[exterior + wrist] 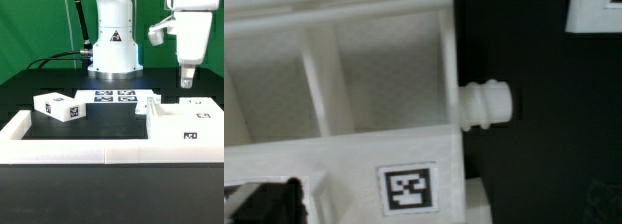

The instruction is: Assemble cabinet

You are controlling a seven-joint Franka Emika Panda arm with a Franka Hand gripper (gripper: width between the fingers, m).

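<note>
The counter (100, 126) is covered in black, and a green backdrop (30, 30) is seen behind it. A white border rail (100, 152) runs along the near edge. The marker board (115, 97) lies before the robot base (112, 45). The cabinet body (185, 122) is seated in the rail corner at the exterior view's right, with a loose tagged block (56, 107) well apart at the left. The tool (187, 76) is held just above the body; whether it is open or closed cannot be told.

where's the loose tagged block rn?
On the exterior view's left, the block lies on the table inside the rail, just left of the marker board and apart from the cabinet body on that view's right.
</note>
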